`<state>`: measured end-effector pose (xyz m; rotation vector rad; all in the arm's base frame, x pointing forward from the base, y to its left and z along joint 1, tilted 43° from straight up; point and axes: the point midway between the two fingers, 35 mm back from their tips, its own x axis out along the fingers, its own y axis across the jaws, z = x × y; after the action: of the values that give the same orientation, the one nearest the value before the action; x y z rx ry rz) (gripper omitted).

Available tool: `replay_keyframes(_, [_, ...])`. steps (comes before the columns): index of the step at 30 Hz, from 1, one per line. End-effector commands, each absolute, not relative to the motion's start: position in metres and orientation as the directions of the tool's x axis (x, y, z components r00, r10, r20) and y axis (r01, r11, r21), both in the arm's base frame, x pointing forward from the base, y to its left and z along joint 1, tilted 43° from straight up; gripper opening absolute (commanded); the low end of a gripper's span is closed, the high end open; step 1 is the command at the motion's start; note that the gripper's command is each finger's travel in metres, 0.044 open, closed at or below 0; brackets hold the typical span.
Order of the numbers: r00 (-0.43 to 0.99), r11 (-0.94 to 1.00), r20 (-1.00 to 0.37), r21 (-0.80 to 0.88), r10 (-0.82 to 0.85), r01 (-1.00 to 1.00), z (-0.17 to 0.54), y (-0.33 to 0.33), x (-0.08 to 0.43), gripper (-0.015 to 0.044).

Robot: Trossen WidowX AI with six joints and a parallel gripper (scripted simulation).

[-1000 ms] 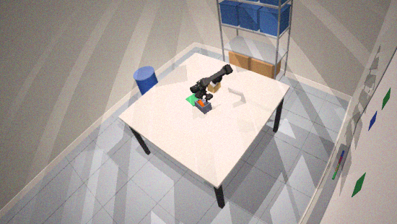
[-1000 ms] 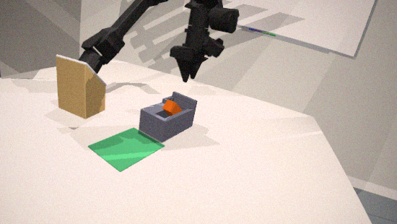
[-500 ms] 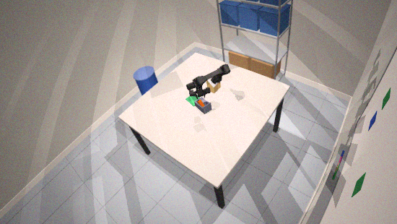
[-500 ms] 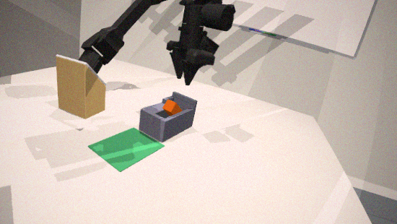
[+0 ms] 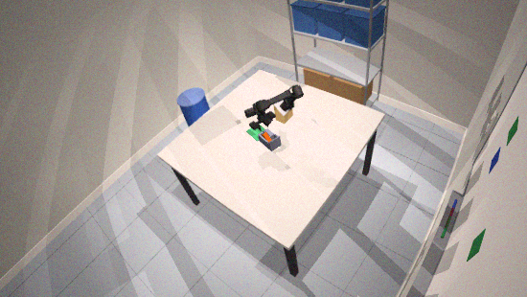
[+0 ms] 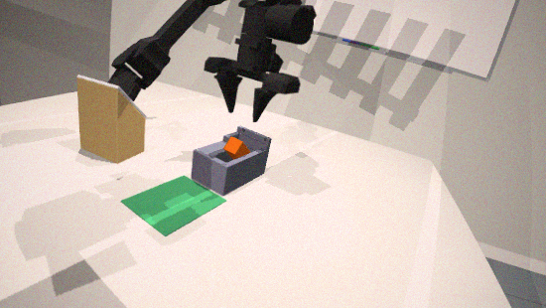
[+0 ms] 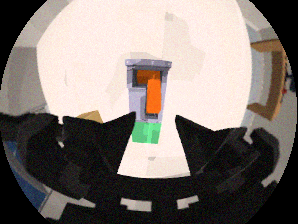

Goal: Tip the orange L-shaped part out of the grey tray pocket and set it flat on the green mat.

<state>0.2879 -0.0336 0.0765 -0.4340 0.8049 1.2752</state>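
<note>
The orange part (image 5: 266, 137) (image 6: 235, 147) (image 7: 154, 96) is tipped inside the grey tray (image 5: 275, 145) (image 6: 245, 173) (image 7: 136, 100). Its straight end is raised on the side toward the green mat (image 6: 169, 206) (image 7: 145, 133); its L-shaped end is down by the tray's tall end wall, partly hidden in the exterior view. The mat lies flat beside the tray's low end. My gripper (image 6: 243, 116) (image 7: 156, 116) is open and empty, pointing down above the tray, its fingertips clear of the part. In the wrist view the fingers stand either side of the tray's mat end.
A tan block (image 5: 284, 116) (image 6: 99, 121) with a sloped top stands on the table (image 5: 230, 177) (image 6: 347, 238), beside the arm and behind the mat. The tray's tall end wall (image 6: 255, 138) rises above its other walls. A shelf and a blue barrel (image 5: 194, 106) stand off the table.
</note>
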Motion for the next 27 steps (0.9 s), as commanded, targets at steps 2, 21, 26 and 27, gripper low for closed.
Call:
replay_keyframes(2, [0.07, 0.253, -0.735, 0.141, 0.674, -0.957, 0.063, -0.021, 0.288, 0.028])
replay_keyframes(21, [0.07, 0.253, -0.735, 0.141, 0.674, -0.957, 0.04, 0.0, 0.29, 0.028])
replay_keyframes(26, [0.07, 0.253, -0.735, 0.141, 0.674, -0.957, 0.034, 0.006, 0.291, 0.028])
replay_keyframes(27, [0.07, 0.253, -0.735, 0.141, 0.674, -0.957, 0.032, 0.007, 0.291, 0.028])
